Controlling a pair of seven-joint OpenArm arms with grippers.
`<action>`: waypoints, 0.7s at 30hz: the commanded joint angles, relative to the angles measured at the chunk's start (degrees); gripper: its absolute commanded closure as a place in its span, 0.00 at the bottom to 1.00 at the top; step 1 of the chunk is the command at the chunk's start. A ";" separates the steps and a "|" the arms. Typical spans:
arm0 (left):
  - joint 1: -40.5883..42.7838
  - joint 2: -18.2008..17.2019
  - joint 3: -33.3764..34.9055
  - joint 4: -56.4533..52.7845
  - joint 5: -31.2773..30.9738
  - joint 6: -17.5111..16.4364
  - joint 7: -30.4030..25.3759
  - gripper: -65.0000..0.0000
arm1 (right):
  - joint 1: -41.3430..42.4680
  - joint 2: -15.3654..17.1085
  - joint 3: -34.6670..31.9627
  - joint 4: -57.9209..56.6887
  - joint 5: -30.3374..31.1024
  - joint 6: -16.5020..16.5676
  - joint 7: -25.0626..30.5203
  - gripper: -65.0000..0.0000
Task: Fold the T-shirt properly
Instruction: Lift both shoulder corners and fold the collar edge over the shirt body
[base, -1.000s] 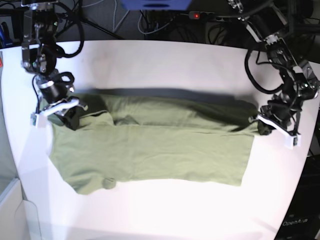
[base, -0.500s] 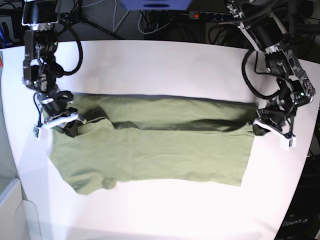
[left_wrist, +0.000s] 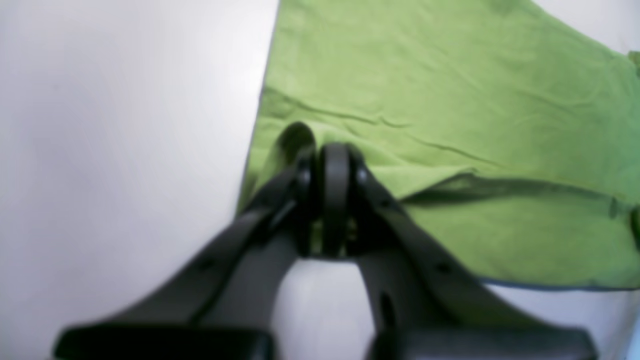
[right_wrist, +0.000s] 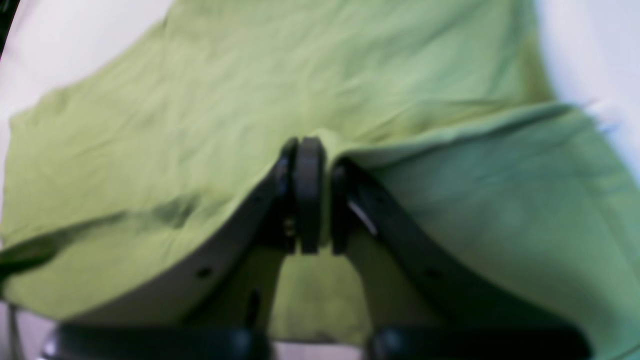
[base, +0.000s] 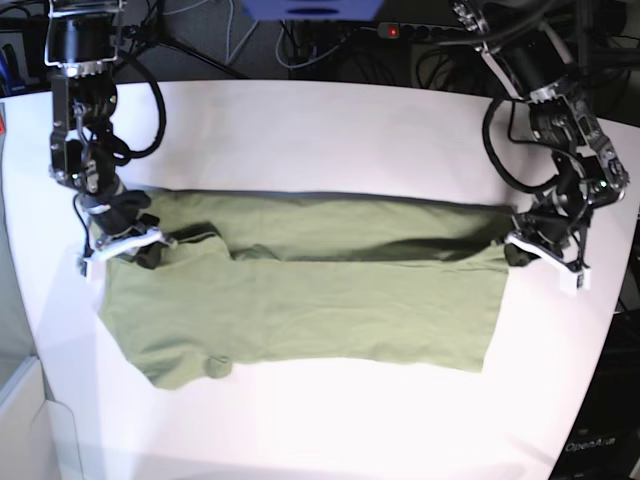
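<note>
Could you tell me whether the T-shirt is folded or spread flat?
Partly folded: the T-shirt has its far long edge doubled over onto the body, lying wide across the table.

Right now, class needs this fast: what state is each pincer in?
Left pincer: shut on the T-shirt at its edge.
Right pincer: jaws close together with a fold of the T-shirt between them.
</note>
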 joint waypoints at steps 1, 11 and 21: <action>-1.01 -0.70 -0.04 0.80 -0.82 -0.27 -1.01 0.96 | 1.11 0.96 0.04 1.03 0.44 0.70 1.44 0.85; -0.92 -0.79 -3.29 0.80 -0.82 -0.35 -1.01 0.96 | 2.69 2.89 -6.91 0.94 0.44 0.70 1.52 0.61; -1.01 -1.75 -3.29 0.97 -1.26 -0.88 -1.10 0.94 | 0.41 5.18 -6.55 1.20 0.44 4.13 1.52 0.62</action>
